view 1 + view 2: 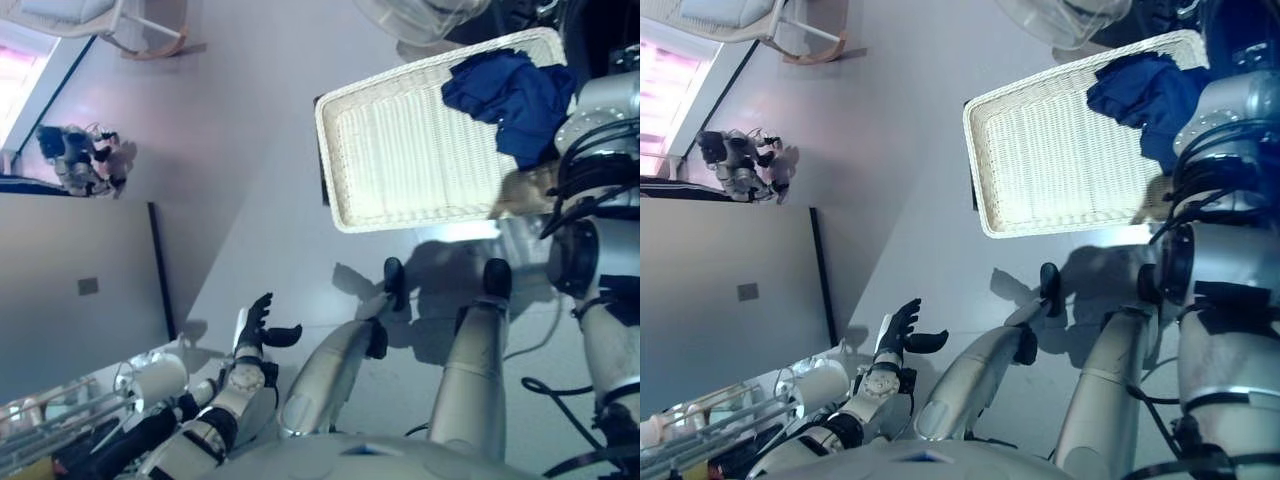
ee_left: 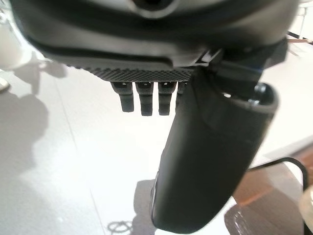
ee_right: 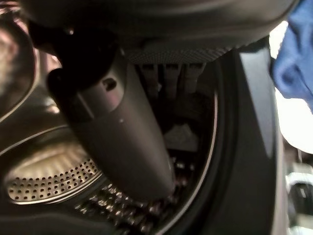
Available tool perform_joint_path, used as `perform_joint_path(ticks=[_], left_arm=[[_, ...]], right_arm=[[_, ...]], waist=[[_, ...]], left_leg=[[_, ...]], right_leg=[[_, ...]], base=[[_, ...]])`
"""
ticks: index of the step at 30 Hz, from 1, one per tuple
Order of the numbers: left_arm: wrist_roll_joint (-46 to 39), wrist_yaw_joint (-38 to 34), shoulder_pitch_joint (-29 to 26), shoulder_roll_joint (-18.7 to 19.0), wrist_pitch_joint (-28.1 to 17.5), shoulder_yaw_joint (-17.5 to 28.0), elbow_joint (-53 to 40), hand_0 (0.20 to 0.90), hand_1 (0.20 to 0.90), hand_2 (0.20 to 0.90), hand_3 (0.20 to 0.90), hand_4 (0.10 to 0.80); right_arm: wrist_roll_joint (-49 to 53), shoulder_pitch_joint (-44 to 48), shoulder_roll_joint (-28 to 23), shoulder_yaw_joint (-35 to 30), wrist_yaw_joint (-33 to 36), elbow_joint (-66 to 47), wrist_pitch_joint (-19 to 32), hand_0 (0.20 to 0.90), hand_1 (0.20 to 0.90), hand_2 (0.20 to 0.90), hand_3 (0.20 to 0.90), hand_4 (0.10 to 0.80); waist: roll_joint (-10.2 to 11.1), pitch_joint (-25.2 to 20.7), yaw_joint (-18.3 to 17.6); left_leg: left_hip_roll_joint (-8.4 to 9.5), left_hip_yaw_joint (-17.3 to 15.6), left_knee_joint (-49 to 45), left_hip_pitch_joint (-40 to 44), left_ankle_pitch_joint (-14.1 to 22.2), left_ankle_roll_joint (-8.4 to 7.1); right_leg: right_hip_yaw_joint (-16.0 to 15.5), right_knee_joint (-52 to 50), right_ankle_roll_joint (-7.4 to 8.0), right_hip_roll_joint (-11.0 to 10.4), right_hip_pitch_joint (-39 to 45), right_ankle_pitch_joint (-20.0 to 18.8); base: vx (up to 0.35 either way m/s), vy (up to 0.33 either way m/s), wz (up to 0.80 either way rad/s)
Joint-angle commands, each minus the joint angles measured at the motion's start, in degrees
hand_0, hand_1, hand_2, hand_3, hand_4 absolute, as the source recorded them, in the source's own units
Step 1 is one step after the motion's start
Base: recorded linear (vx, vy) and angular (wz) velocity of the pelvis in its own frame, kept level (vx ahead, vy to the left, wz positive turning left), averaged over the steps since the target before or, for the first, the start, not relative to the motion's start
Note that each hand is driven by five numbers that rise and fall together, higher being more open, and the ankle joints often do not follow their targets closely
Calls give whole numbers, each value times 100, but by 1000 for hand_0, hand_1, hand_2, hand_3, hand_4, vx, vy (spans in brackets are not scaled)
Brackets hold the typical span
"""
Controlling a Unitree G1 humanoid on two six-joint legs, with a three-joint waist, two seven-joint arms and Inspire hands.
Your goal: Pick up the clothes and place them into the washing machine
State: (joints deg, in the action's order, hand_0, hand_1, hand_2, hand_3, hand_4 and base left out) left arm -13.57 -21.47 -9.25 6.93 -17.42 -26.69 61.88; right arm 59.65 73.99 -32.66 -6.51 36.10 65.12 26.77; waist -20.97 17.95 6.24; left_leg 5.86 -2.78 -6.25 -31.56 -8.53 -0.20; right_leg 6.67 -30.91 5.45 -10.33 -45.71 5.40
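A heap of dark blue clothes lies at one end of a white wicker basket on the pale floor. My right arm reaches past that end of the basket. The right wrist view shows my right hand open and holding nothing, its thumb and straight fingers pointing into the washing machine's perforated metal drum through the dark door ring. A fold of blue cloth shows outside the ring. Low beside me, my left hand hangs open and idle, away from the basket.
A near corner of the basket lies in shadow. A light chair stands in the far corner, and a small machine sits on the floor by the wall. A rack with a white roll is near my left hand.
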Motion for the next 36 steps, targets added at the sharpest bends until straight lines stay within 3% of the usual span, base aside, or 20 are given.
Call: perform_joint_path(ticks=[1,8,18,25,30,36], left_arm=[[-136,-1,-162,131,88,253,796,900,900,900,900,800],[-58,232,-6,218,135,329,872,900,900,900,900,800],[163,399,285,322,287,556,1001,900,900,900,900,800],[255,458,439,446,301,849,1099,900,900,900,900,800],[226,456,399,633,216,1009,1110,900,900,900,900,800],[245,385,336,786,137,1102,1080,900,900,900,900,800]], right_arm=[[131,-232,-23,323,-692,-1053,623,900,900,900,900,800],[639,-961,682,175,-1333,-1064,494,900,900,900,900,800],[672,-2273,1705,277,-1699,-1573,258,900,900,900,900,800],[-382,-2637,1477,994,-1584,-1293,-458,900,900,900,900,800],[-2032,-2125,978,1778,-1582,-367,-1242,900,900,900,900,800],[-4268,-1584,719,2786,-1389,212,-1759,900,900,900,900,800]], waist=[[7,-485,96],[345,-555,71],[871,-686,-9],[1208,-771,-123],[1413,-810,-159],[1549,-689,-215]], left_leg=[[58,-116,-50,-154,331,-155],[-28,-132,150,184,256,-119],[-131,-93,334,981,340,-44],[-230,-193,493,1376,373,-67],[-280,-318,575,1333,347,-80],[-319,-325,485,1179,312,-99]], right_leg=[[-169,820,-167,372,560,-202],[-157,1375,-148,464,1039,-506],[-157,1719,-108,551,1948,-522],[-121,2097,-50,545,2350,-670],[-22,2255,-27,569,2243,-871],[-48,2130,-66,641,2084,-871]], base=[[-10,14,-10],[11,-1,-14],[51,-7,-11],[31,-21,-12],[-33,-12,-14],[-15,-15,-8]])
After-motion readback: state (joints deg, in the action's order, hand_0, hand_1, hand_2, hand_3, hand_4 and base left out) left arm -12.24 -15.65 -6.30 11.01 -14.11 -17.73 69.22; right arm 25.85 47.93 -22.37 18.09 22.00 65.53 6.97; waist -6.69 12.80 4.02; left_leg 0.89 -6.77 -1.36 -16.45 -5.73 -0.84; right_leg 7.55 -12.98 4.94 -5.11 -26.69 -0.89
